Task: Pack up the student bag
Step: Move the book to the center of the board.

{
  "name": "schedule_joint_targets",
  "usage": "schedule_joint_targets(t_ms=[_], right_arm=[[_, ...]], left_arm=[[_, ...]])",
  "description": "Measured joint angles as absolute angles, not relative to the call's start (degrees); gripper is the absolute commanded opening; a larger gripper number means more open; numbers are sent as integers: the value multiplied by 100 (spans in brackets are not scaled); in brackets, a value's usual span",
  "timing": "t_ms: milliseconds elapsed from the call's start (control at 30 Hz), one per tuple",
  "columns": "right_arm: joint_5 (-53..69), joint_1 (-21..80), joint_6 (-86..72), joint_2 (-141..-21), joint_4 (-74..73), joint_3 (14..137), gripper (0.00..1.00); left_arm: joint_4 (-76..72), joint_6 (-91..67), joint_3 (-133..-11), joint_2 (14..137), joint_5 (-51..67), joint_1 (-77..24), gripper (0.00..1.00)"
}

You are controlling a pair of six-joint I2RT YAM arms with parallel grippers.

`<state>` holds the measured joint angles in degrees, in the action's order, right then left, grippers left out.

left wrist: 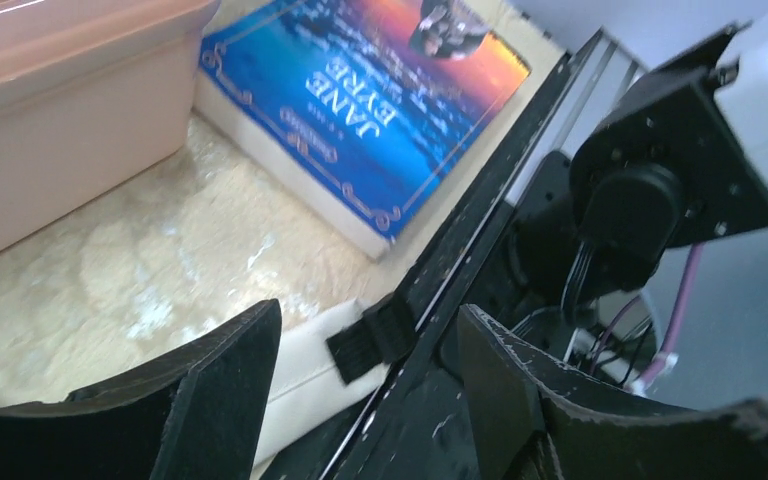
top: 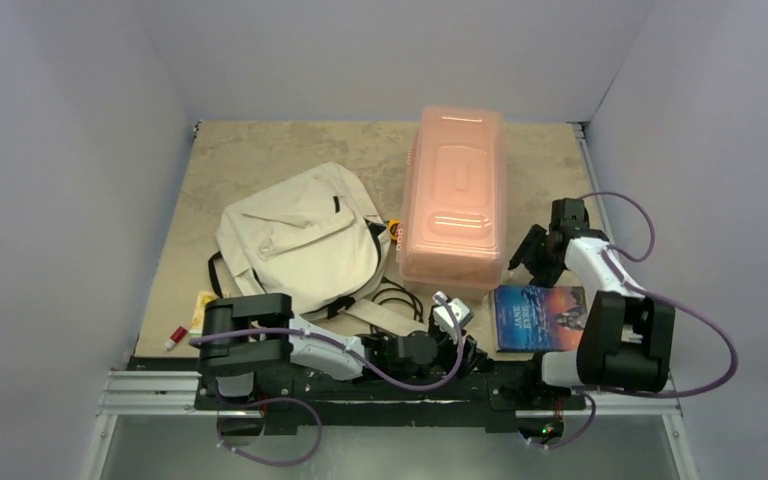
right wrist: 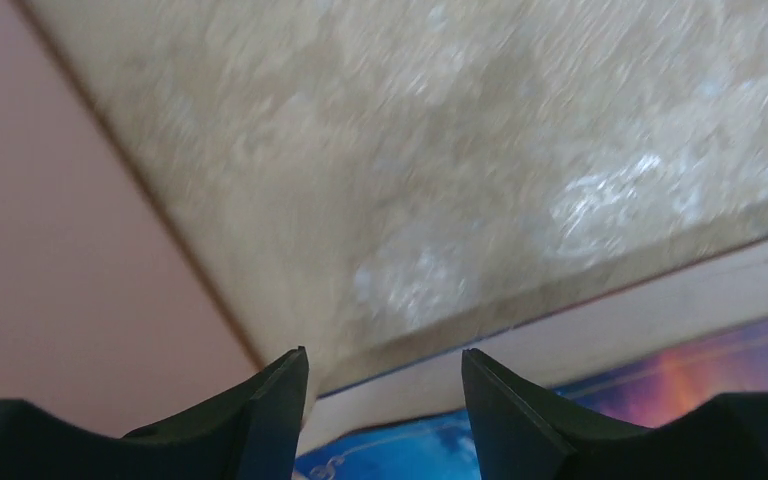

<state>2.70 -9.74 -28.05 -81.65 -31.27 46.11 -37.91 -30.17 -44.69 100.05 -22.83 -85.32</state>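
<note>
The beige student bag lies flat on the left half of the table, its straps trailing toward the near edge. One beige strap with a black end shows in the left wrist view. My left gripper is open and empty, low at the near edge beside that strap; its jaws stand apart, pointing toward the book. A blue Jane Eyre book lies flat at the near right. My right gripper is open and empty, just above the book's far edge, next to the pink box.
A translucent pink plastic box with its lid on stands in the middle, between bag and right arm. A red marker and a yellow item lie at the near left. A small orange item lies between bag and box. Black cables lie near the straps.
</note>
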Motion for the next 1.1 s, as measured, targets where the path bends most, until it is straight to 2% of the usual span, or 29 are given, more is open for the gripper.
schedule_joint_targets(t_ms=[67, 133, 200, 333, 433, 800, 1100], right_arm=[[351, -792, -2869, -7747, -3441, 4543, 70], [375, -735, -2947, -7419, -3610, 4543, 90], [325, -958, -3059, -7116, -3671, 4541, 95], [220, -2270, -3146, -6777, -3459, 4543, 98], [-119, -2871, -3138, -6871, -3299, 4576, 98], [-674, -3173, -2985, -7384, -2436, 4357, 99], [-40, -3603, -2930, -7745, -2187, 4045, 98]], left_arm=[[-4320, -3094, -4460, 10243, -2303, -8532, 64], [-4875, -3124, -4403, 10451, -2320, -8532, 65], [-5365, -3229, -4338, 10659, -2335, -8532, 66], [-5979, -3673, -4296, 11061, -2344, -8501, 64], [-6060, -4049, -4351, 11277, -2182, -8405, 63], [-5564, -5098, -5328, 11714, -1824, -8128, 64], [-5153, -5909, -5428, 12123, -2134, -8075, 66]])
